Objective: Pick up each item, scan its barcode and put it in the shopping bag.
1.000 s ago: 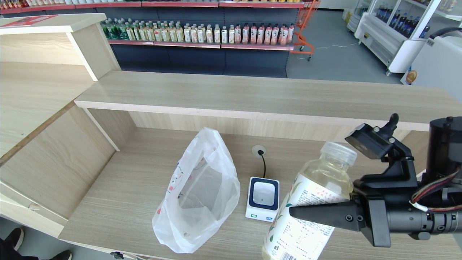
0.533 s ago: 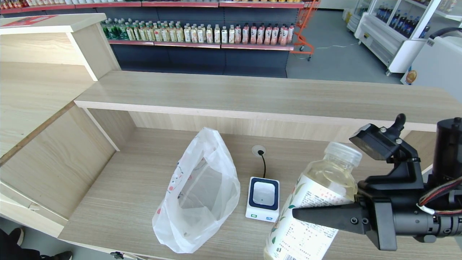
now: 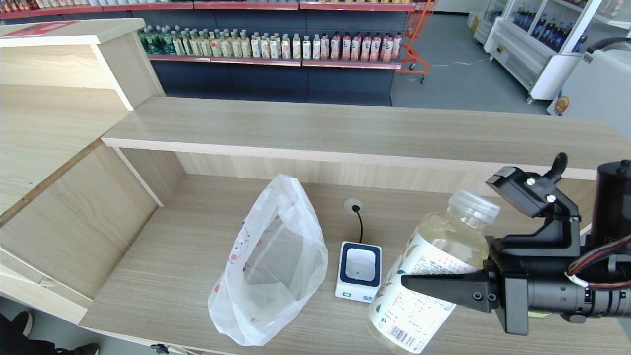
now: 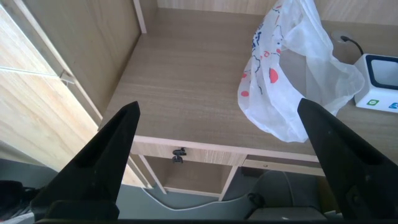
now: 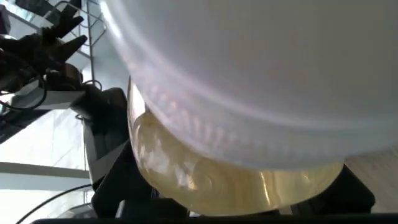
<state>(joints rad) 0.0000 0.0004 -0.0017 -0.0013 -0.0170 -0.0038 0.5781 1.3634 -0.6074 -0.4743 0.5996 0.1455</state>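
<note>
My right gripper (image 3: 434,288) is shut on a clear bottle (image 3: 434,268) of pale yellow drink with a white cap and a white printed label. It holds the bottle tilted in the air at the right, just right of the small white and blue scanner (image 3: 359,270). A barcode shows at the bottle's lower end. The bottle's cap and yellow liquid (image 5: 205,180) press close to the right wrist camera. A white plastic shopping bag (image 3: 268,264) stands open on the counter left of the scanner, and the same bag (image 4: 292,81) appears beyond my open left gripper (image 4: 217,162), which hangs off the counter's front edge.
The wooden counter (image 3: 162,276) has a raised ledge (image 3: 345,128) behind and a side wall on the left. The scanner's cable runs to a grommet (image 3: 353,205) in the counter. Store shelves of bottles stand far behind.
The right gripper has shifted the bottle slightly to the right and tipped it further, so its barcode end now swings toward the scanner. The bag and scanner have not moved.
</note>
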